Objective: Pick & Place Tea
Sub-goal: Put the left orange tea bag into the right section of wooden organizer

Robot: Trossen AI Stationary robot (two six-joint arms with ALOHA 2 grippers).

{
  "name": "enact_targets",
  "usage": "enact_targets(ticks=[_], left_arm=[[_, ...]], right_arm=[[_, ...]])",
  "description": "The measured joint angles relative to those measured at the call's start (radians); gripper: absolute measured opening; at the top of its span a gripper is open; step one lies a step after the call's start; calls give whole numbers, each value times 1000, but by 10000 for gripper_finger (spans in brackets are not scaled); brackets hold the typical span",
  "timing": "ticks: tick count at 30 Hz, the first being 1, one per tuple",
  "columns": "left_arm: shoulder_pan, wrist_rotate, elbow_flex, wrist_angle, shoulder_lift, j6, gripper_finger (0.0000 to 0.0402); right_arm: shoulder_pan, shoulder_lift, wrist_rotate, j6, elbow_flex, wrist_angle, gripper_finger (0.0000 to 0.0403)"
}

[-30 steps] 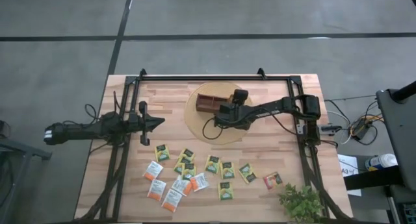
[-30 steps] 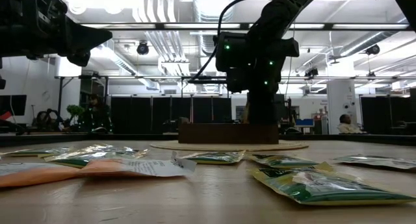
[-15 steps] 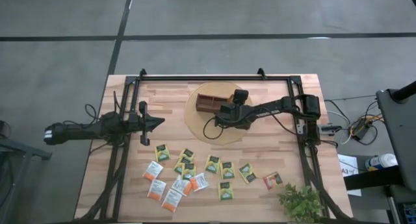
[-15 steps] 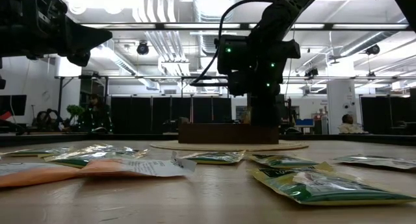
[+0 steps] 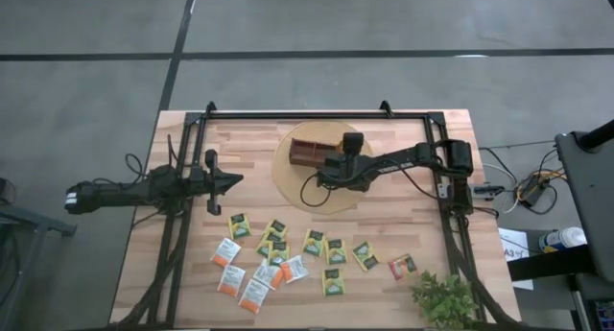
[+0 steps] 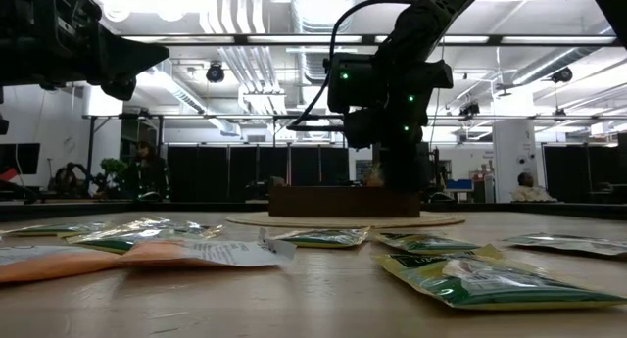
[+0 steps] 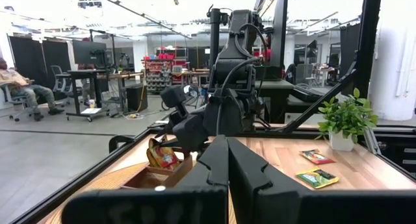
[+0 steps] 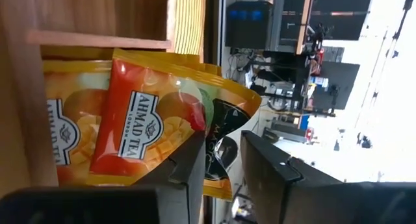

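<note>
The right jaws (image 8: 218, 169) stand parted with a clear gap between the two dark fingers, and nothing sits in that gap; they hang over the wooden tray (image 5: 314, 151) at the far middle of the desk (image 5: 240, 144). Just past their tips an orange-red tea packet (image 8: 146, 130) leans in a tray compartment against other orange packets (image 8: 62, 143), beside a wooden divider (image 8: 97, 39). From the left wrist view the same tray (image 7: 159, 177) shows packets standing up at one end, with the right arm bent down over it. The tray rests on a round pale board (image 5: 288, 182).

The left jaws (image 5: 233, 180) are clenched shut on nothing, the two fingers pressed together, and they hang above the left part of the desk, well apart from the tray.

The rest of the tea lies loose and flat on the near half of the desk: yellow-green packets (image 5: 313, 241) in the middle, white-and-orange packets (image 5: 227, 251) toward the left, and one orange-red packet (image 5: 402, 267) toward the right. A small green plant (image 5: 443, 298) stands at the near right corner of the desk. In the low view the nearest green packet (image 6: 470, 279) lies flat in front.
</note>
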Motion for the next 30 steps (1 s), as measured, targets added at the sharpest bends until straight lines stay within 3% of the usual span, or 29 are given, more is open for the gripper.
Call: enact_targets(ticks=[7,11,19,30], left_arm=[[0,0,0,0,0,0,0],[0,0,0,0,0,0,0],[0,0,0,0,0,0,0],[0,0,0,0,0,0,0]], right_arm=[[0,0,-7,11,0,-1,93],[0,-5,-65,39,0,-4,109],[0,-17,-61,41,0,-20,153],[2,-82,-49,37,0,-28,170]])
